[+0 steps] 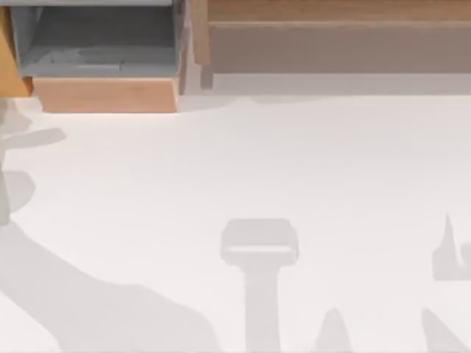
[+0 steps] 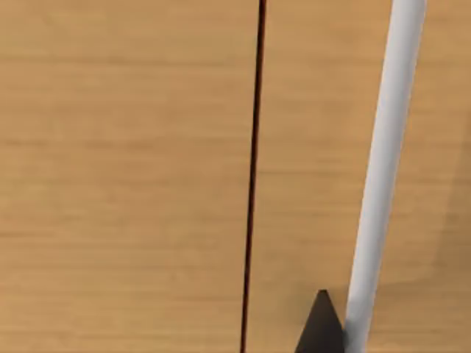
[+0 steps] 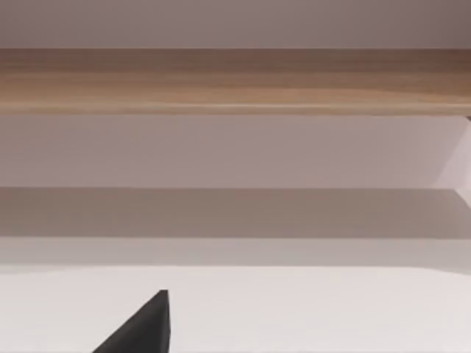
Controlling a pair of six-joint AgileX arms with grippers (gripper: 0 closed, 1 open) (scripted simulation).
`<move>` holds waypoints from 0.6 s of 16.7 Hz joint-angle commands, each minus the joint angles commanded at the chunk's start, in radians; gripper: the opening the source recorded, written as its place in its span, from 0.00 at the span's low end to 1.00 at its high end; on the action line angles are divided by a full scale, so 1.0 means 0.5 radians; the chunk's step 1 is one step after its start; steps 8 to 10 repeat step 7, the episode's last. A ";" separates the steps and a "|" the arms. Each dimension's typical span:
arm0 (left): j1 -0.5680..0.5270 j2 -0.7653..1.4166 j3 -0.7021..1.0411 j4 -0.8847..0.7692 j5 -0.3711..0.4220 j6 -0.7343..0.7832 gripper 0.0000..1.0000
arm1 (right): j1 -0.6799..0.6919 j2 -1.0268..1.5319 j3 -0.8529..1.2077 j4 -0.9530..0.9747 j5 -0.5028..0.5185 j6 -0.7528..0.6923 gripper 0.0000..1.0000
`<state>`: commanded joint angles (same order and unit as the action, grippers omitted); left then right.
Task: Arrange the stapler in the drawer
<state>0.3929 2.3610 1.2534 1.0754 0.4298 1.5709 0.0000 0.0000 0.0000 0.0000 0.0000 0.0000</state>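
The drawer [image 1: 103, 94] stands pulled open at the table's far left. Its light wooden front panel faces me, and its grey floor and walls lie bare behind it. The stapler is out of view. In the left wrist view a black part of my left gripper [image 2: 321, 327] sits very close to a light wooden face [image 2: 125, 176]. That face has a thin dark seam and a white bar [image 2: 383, 169] running along it. In the right wrist view a black part of my right gripper [image 3: 143, 327] hangs over the white table, facing the long shelf unit [image 3: 235, 81].
The long wood-and-grey shelf unit [image 1: 331, 37] runs along the back at the right, beside the drawer. The white table [image 1: 243, 162] spreads in front of both, with soft arm shadows across its near half and left edge.
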 joint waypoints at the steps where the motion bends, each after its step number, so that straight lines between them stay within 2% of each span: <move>1: 0.000 0.000 0.000 0.000 0.000 0.000 0.98 | 0.000 0.000 0.000 0.000 0.000 0.000 1.00; 10: 0.000 0.000 0.000 0.000 0.000 0.000 1.00 | 0.000 0.000 0.000 0.000 0.000 0.000 1.00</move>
